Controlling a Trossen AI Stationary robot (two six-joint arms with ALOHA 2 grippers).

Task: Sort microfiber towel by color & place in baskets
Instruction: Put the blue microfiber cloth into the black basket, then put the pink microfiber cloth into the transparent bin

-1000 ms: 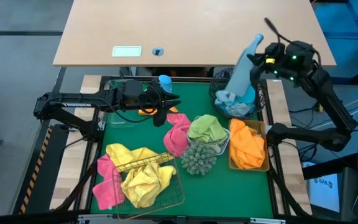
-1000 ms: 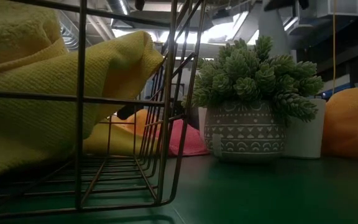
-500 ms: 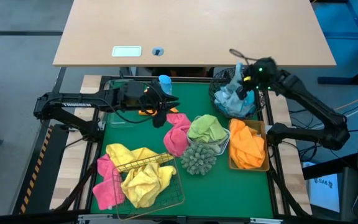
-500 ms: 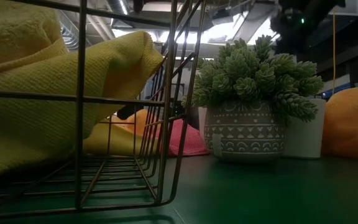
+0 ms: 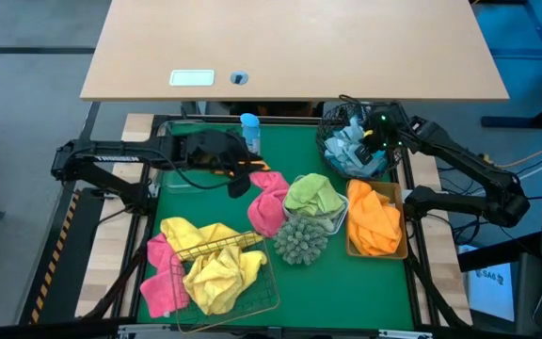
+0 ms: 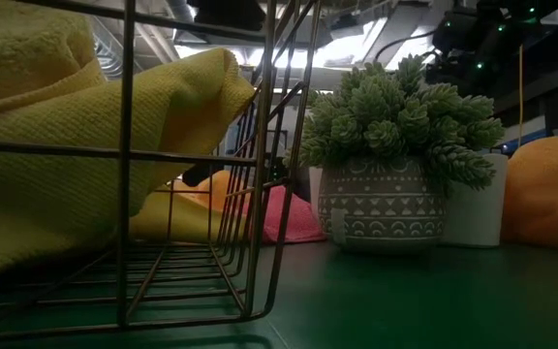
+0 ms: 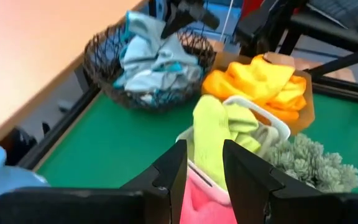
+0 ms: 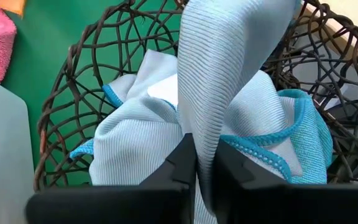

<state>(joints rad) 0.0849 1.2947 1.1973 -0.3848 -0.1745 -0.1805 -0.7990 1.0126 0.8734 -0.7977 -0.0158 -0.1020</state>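
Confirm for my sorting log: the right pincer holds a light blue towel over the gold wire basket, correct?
Wrong basket. The high view shows the right pincer pinching the light blue towel over the round black wire basket, not the gold one.

A: What was on the green surface [image 5: 205, 202] that was not for sorting?

B: A spiky green ball [image 5: 300, 239] sat near the middle. Seen from low down, it looked like a little plant in a patterned pot [image 6: 384, 207].

A: Anything else?

B: A blue spray bottle [image 5: 249, 132] stood at the far edge, by the big tan desk [image 5: 290, 47].
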